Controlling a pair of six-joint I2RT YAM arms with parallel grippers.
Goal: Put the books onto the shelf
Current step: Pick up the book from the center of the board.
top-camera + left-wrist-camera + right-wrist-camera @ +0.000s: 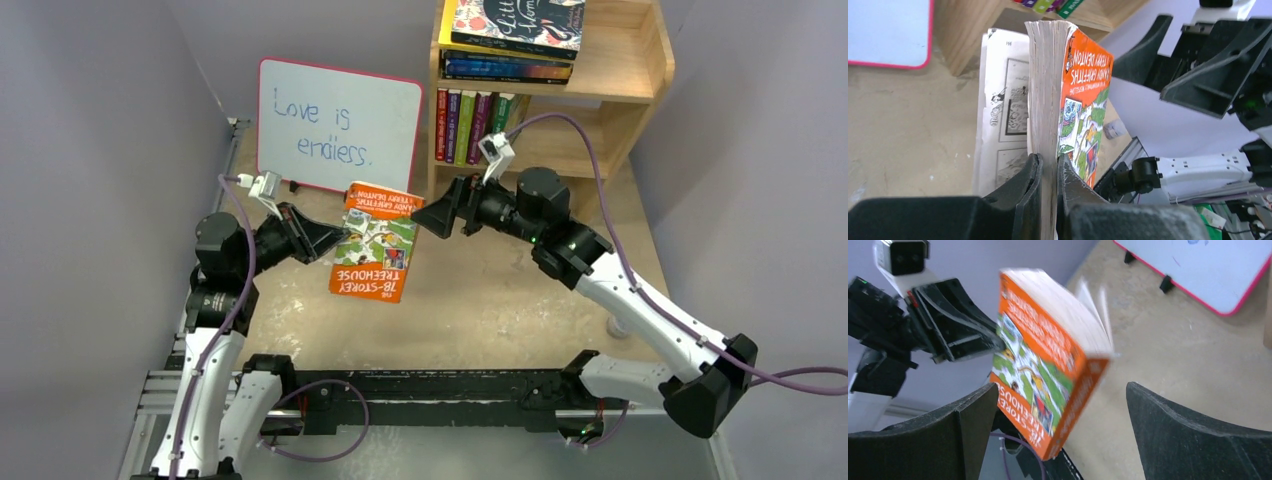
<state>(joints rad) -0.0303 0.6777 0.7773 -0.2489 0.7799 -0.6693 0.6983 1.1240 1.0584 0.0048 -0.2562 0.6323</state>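
Observation:
An orange paperback (375, 245) with a green cartoon cover hangs in the air above the table. My left gripper (335, 243) is shut on its page edge; in the left wrist view the gripper (1049, 160) pinches the page block (1045, 90), and one printed leaf (1000, 115) flops out to the left. My right gripper (425, 218) is open at the book's right edge. In the right wrist view the book (1043, 365) sits between that gripper's (1062, 390) wide-apart fingers, neither visibly pressing it. The wooden shelf (640, 90) stands at the back right, with stacked books (515, 30) above and upright books (475, 125) below.
A pink-edged whiteboard (335, 125) with handwriting stands at the back, left of the shelf and just behind the held book. The shelf's lower tier has room right of the upright books. Grey walls close in on both sides.

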